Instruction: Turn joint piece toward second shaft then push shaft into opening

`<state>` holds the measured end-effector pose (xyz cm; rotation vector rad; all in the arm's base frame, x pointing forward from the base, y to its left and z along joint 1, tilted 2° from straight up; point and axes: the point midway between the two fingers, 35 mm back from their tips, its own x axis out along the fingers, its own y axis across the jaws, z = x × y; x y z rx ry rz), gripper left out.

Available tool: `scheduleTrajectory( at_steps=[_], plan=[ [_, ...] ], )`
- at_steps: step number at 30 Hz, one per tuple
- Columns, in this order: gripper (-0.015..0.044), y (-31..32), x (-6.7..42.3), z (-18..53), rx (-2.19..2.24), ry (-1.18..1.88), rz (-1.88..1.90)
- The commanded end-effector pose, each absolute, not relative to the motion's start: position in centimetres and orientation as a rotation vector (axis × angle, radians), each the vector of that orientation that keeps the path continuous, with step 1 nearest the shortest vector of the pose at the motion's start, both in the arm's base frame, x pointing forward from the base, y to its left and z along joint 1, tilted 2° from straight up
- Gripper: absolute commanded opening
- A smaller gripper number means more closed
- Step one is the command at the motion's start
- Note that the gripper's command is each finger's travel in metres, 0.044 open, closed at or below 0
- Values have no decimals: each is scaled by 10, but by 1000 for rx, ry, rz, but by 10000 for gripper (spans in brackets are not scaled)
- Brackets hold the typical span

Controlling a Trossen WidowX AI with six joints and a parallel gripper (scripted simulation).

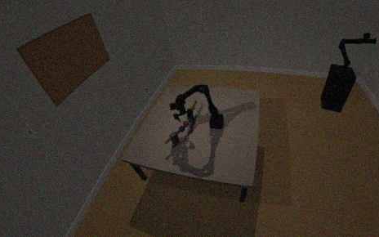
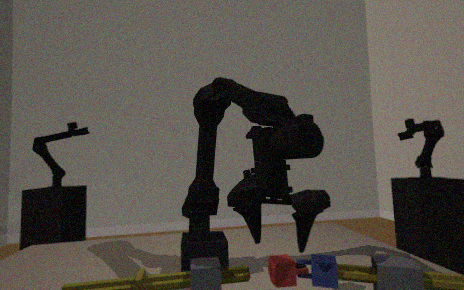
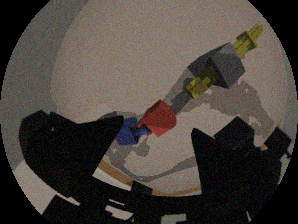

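Red joint piece (image 2: pixel 283 270): beside blue part (image 2: pixel 324 270), untouched.
Gripper (image 2: pixel 277 235): fingers wide apart, empty, above joint.
Yellow shaft (image 2: pixel 165 278): left, through grey block (image 2: pixel 205 273).

Arm arched, gripper spread wide and holding nothing.

Rises from a base (image 2: pixel 220 239) set back from the counter's near edge, climbs straight up, bends over at the elbow and drops through the wrist toward the near edge. Gripper (image 2: pixel 278 231) points down, hanging above the counter, fingers (image 2: pixel 253 216) parted about as far as they go, touching nothing.
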<state>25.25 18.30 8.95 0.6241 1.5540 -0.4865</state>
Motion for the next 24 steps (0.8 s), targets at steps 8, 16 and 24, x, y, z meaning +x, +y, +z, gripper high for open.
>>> scheduleTrajectory(
  at_steps=[8, 16, 24],
  plan=[
    [440, 183, 253, 126, 327, 1571, -204],
    [440, 181, 249, 151, 97, 1573, -3],
    [440, 177, 245, 173, -115, 1560, 180]
  ],
)
